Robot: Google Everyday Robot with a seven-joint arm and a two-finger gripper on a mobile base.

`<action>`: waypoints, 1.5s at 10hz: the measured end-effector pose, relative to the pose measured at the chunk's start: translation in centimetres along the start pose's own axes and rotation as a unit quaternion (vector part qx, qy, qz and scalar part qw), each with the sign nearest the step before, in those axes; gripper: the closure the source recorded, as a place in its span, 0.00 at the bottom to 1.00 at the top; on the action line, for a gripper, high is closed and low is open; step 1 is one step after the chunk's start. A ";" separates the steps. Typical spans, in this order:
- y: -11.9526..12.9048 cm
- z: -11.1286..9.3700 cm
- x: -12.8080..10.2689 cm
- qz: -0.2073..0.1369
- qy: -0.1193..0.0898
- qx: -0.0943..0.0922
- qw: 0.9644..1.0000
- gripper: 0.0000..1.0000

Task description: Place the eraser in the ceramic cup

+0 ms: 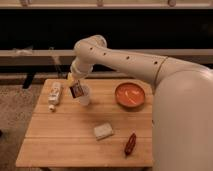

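gripper (75, 86) holding eraser (76, 90) | beside ceramic cup (84, 95) rim

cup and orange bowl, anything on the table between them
Nothing: in the camera view only bare wood separates the cup from the orange bowl. The end effector holds the eraser at the cup's left rim.
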 end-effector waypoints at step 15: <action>-6.6 5.1 -1.8 0.022 0.024 0.043 0.999 0.52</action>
